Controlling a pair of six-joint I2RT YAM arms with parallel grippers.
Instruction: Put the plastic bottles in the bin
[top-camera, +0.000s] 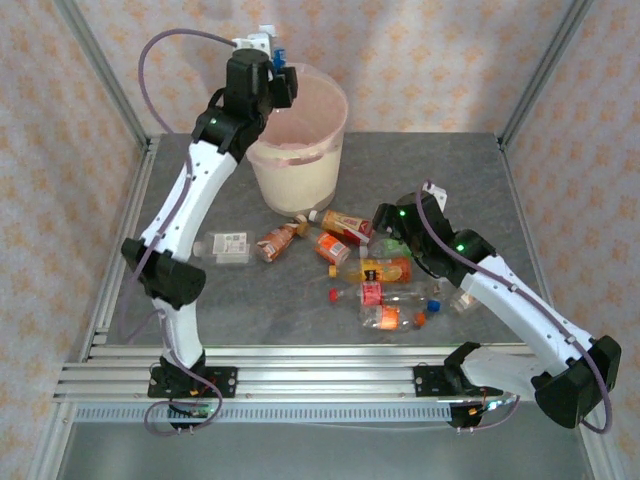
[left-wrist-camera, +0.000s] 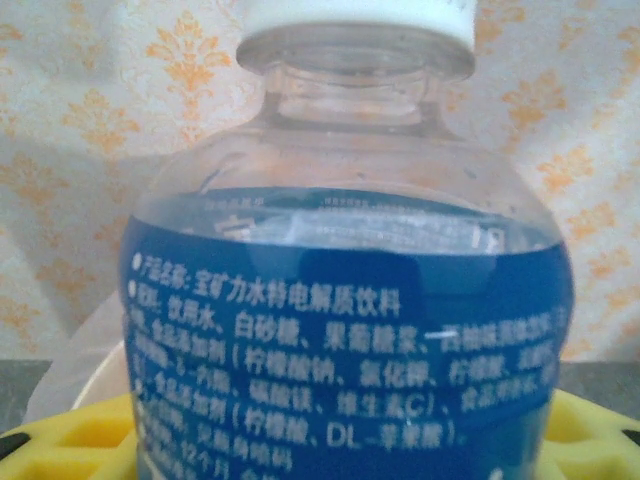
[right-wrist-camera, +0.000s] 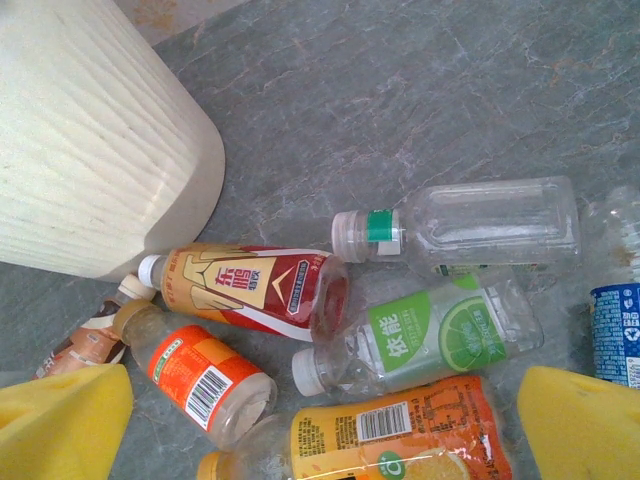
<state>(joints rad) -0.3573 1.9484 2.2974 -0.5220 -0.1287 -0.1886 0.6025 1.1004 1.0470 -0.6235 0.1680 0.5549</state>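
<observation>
My left gripper (top-camera: 277, 82) is raised over the near-left rim of the cream-white bin (top-camera: 300, 150) and is shut on a blue-labelled bottle (top-camera: 285, 72). In the left wrist view that clear, white-capped bottle (left-wrist-camera: 345, 300) stands upright between the yellow pads (left-wrist-camera: 70, 440). My right gripper (top-camera: 388, 226) hangs open above a pile of several plastic bottles (top-camera: 375, 275) lying on the table. Below its open yellow fingers (right-wrist-camera: 60, 420) lie a red-and-gold bottle (right-wrist-camera: 250, 290), a green-labelled bottle (right-wrist-camera: 430, 340) and an orange-labelled one (right-wrist-camera: 400, 430). The bin's wall (right-wrist-camera: 90, 130) stands at the upper left.
A clear bottle with a white label (top-camera: 228, 245) lies apart at the left, near the left arm. An orange cap (top-camera: 334, 294) and other small caps sit on the bottles. Metal frame posts and patterned walls close the grey table (top-camera: 450, 170) at the back and sides.
</observation>
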